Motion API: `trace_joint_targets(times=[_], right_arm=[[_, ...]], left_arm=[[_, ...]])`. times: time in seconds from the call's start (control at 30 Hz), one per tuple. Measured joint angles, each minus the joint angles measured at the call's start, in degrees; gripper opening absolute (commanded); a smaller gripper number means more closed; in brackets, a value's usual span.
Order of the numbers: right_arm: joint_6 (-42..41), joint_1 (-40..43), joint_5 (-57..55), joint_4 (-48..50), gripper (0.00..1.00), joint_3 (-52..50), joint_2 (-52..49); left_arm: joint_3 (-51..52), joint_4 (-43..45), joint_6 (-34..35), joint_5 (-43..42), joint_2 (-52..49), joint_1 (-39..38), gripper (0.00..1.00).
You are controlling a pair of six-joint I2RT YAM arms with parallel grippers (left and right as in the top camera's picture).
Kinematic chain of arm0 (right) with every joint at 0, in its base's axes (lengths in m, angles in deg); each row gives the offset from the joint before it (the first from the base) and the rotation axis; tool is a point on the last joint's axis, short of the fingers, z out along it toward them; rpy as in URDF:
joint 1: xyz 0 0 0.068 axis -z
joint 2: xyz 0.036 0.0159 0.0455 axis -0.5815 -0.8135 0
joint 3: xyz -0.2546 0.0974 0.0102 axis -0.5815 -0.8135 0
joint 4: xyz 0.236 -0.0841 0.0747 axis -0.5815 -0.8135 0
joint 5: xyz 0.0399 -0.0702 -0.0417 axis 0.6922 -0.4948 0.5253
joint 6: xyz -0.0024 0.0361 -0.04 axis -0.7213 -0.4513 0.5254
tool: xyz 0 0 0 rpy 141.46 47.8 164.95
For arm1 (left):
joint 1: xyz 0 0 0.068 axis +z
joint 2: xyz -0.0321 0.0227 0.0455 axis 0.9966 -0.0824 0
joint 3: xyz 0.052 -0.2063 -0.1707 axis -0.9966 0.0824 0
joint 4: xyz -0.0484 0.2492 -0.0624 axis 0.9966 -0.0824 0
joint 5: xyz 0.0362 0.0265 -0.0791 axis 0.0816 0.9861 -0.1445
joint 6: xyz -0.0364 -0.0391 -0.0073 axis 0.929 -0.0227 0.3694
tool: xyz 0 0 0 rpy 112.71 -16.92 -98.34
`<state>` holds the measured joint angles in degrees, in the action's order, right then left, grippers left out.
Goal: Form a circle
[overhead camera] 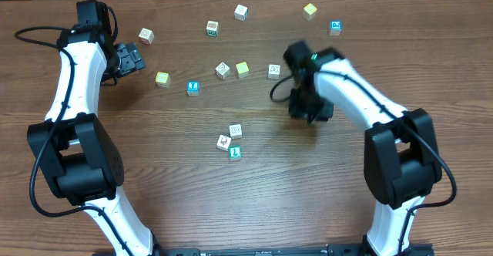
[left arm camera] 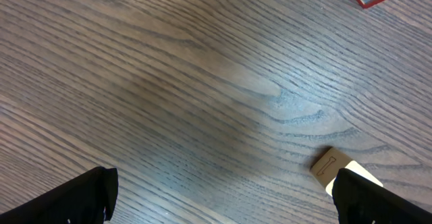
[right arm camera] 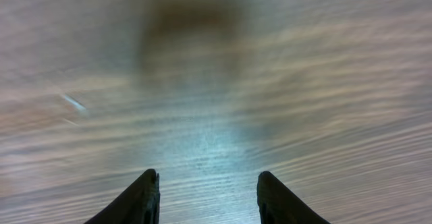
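Just right of the circle, the right gripper hovers, jaws partly apart, nothing between; far up-left of the circle, the left gripper gapes wide, empty.

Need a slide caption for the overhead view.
Wooden table strewn with alphabet cubes; three-cube cluster at centre, right gripper open to its right, left gripper open at far left.

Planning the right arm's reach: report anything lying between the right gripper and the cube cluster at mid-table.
Nothing visible. Only bare table lies between the right gripper and the cluster.
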<state>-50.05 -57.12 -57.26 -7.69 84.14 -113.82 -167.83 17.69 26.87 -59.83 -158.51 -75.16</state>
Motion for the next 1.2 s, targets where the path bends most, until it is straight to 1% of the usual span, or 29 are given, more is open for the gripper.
trace_joint_targets(times=[0.07,0.13,0.2,0.3,0.5,0.6,0.77,0.8,0.87,1.0,1.2], right_arm=[[0.9,1.8,0.0,-3.2,0.44,6.3,-0.2],[1.9,3.9,0.0,-3.9,0.44,13.5,-0.2],[3.1,5.9,-0.2,-2.5,0.43,19.5,-0.2],[4.0,8.5,-0.4,2.4,0.43,23.6,0.2],[4.9,10.2,-0.8,10.5,0.45,22.9,0.1],[5.2,9.8,-0.8,12.8,0.5,22.0,-0.9],[5.8,8.9,-0.8,16.0,0.55,21.8,-7.4],[6.2,8.8,-0.8,16.4,0.59,21.6,-9.1],[6.9,8.7,-0.8,17.0,0.61,21.2,-12.0],[7.5,8.7,-0.8,18.1,0.62,20.7,-17.2],[7.9,8.7,-0.2,19.1,0.61,20.7,-17.7]], left_arm=[[0.0,0.0,0.0,0.0,0.0,0.0,1.0],[0.0,0.0,0.0,0.0,0.0,0.0,1.0],[0.0,0.0,0.0,0.0,0.0,0.0,1.0],[0.0,0.0,0.0,0.0,0.0,0.0,1.0],[0.0,0.0,0.0,0.0,0.0,0.0,0.99],[0.0,0.0,0.0,0.0,0.0,0.0,0.99],[0.0,0.0,0.0,0.0,0.0,0.0,1.0],[0.0,0.0,0.0,0.0,0.0,0.0,0.99],[0.0,0.0,0.0,0.0,0.0,0.0,1.0],[0.0,0.0,0.0,0.0,0.0,0.0,0.99],[0.0,0.0,0.0,0.0,0.0,0.0,1.0]])
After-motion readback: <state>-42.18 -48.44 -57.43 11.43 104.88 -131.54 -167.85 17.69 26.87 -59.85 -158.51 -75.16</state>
